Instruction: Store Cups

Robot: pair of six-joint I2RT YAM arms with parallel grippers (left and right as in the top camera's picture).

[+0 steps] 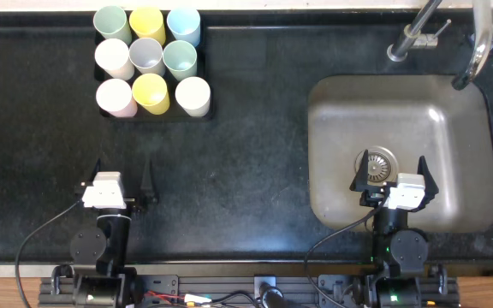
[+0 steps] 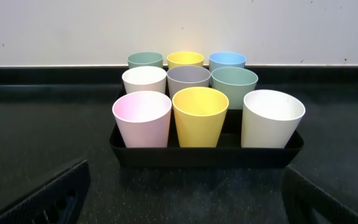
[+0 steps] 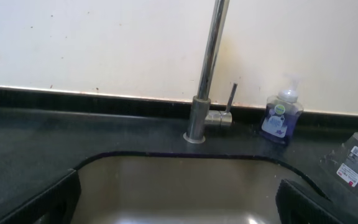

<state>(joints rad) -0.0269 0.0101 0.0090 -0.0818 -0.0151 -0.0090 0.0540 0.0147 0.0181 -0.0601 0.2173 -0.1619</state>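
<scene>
Several pastel cups stand upright in a black tray at the back left of the dark counter. The front row holds a pink cup, a yellow cup and a white cup. My left gripper is open and empty over the counter, a good way in front of the tray. My right gripper is open and empty above the sink.
A steel sink fills the right side, with a drain near my right gripper. A tap stands behind it. A blue soap bottle sits by the wall. Bare counter lies between tray and sink.
</scene>
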